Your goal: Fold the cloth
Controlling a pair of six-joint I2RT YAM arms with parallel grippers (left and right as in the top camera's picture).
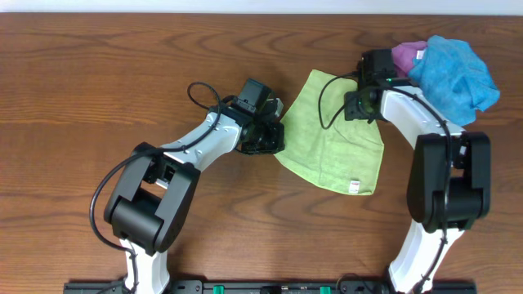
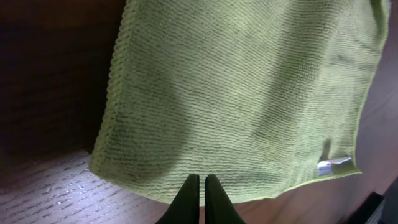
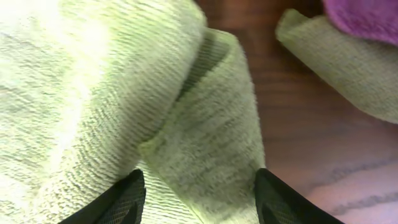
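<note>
The lime-green cloth [image 1: 331, 139] lies mostly flat at the table's middle, with its white tag [image 1: 355, 186] near the front right corner. My left gripper [image 1: 268, 137] is at the cloth's left edge. In the left wrist view its fingers [image 2: 199, 179] are shut, tips just over the cloth's [image 2: 242, 87] near edge, with nothing seen between them; the tag [image 2: 333, 165] shows at the right. My right gripper [image 1: 359, 106] is over the cloth's far right corner. Its fingers [image 3: 199, 186] are part open on either side of a turned-over flap of the cloth [image 3: 205, 143].
A bright blue cloth [image 1: 453, 73] and a purple cloth [image 1: 409, 54] are bunched at the back right, close to my right arm. The right wrist view shows the purple cloth [image 3: 367, 15] and another yellow-green cloth strip [image 3: 342, 65] just beyond the flap. The table is brown wood [image 1: 98, 90].
</note>
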